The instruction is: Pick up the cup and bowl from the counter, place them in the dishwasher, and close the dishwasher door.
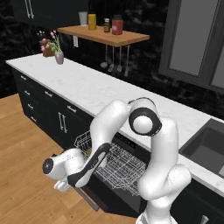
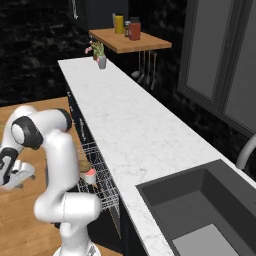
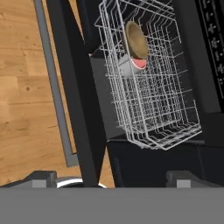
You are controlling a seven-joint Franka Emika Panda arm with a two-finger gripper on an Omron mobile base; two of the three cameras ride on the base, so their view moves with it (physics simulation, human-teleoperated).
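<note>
Closing remains: cup and bowl sit in the rack; gripper, jaws apart, should push under the door handle edge, lifting evenly

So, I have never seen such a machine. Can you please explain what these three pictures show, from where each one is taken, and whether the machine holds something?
This is a white robot arm in a simulated kitchen. Two pictures come from cameras behind it, on its left and its right. The third looks along its gripper, whose two dark tips stand wide apart and hold nothing. The dishwasher is open. Its wire rack holds the wooden bowl and the white cup with its red inside. The dishwasher door with its long grey handle hangs open beside the gripper. On the marble counter stands a flower vase; a shelf above carries jars.
</note>
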